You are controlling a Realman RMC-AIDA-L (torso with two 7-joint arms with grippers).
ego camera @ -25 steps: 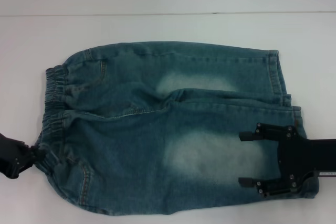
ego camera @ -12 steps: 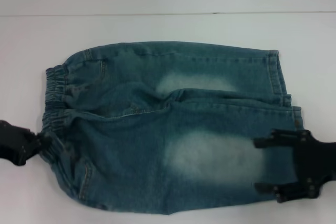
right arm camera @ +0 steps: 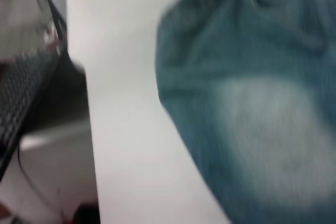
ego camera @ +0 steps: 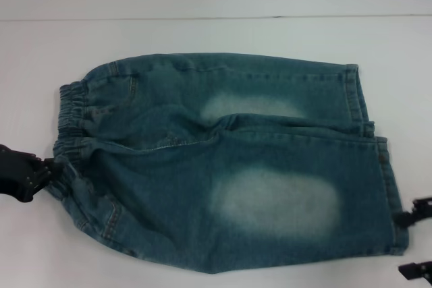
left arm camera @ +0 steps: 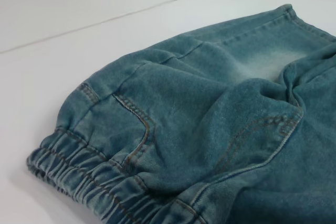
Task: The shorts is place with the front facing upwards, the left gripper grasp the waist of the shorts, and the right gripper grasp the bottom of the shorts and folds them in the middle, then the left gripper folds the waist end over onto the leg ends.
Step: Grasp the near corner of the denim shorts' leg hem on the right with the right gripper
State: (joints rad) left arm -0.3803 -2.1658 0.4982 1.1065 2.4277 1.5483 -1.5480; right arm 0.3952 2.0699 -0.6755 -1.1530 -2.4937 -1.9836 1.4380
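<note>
across the middle of the head view, on the white table (ego camera: 202, 32), lie the teal-blue washed denim shorts (ego camera: 223, 160), still unfolded, legs side by side, waist at frame left and hems at frame right. at the left edge the all-black left gripper (ego camera: 23, 173) meets the puckered elastic waist of the shorts (ego camera: 67, 133), apparently clamped on it for the fold of one leg over the other. at the lower right corner the right gripper (ego camera: 415, 241) sits just off the hem, fingers spread, holding nothing.

Right gripper (ego camera: 413, 242) back off the shorts (ego camera: 223, 166).
</note>
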